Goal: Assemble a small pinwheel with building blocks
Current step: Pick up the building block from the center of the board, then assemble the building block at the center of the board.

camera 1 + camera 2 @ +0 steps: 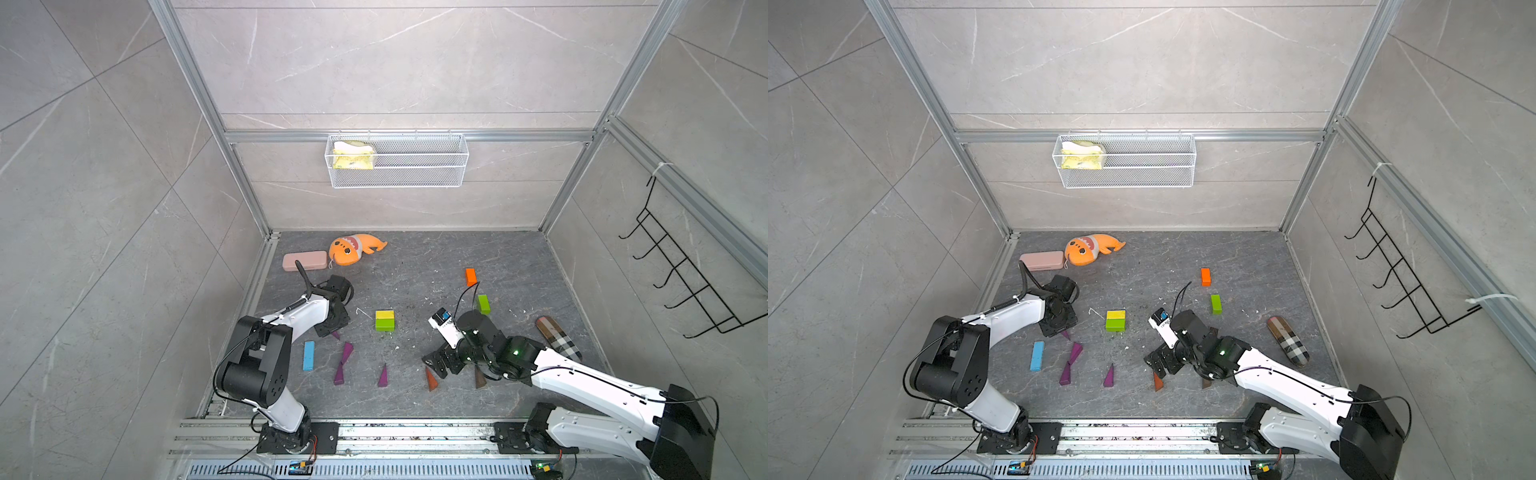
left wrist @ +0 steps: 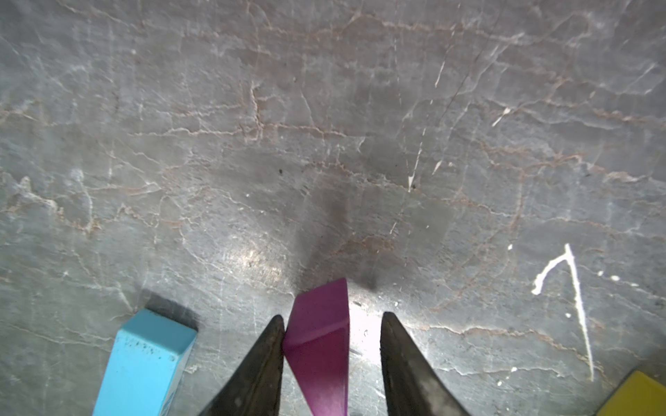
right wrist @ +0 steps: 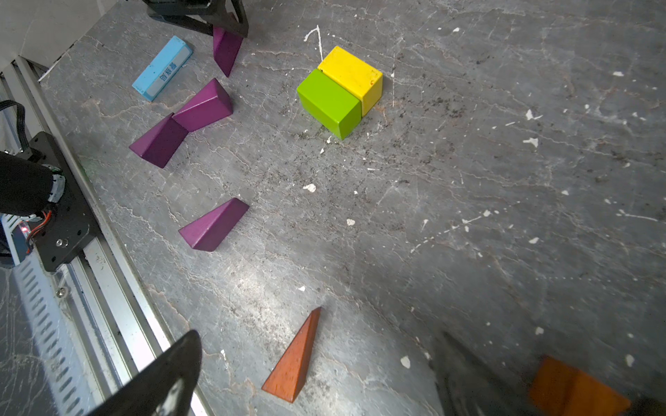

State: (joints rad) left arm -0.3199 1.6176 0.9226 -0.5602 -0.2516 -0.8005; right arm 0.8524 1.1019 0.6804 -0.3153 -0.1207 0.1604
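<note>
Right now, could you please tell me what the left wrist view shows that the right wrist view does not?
Only the left wrist view shows, close up, the gap between the purple wedge and one finger of the left gripper; the other finger touches it. Only the right wrist view shows three other purple wedges, the green brick, the reddish-brown wedge and the open right gripper. Both show that first wedge, the light-blue bar and the yellow brick.

Matt painted purple wedge (image 2: 319, 345); rough, veined stone tabletop (image 2: 324, 108).
</note>
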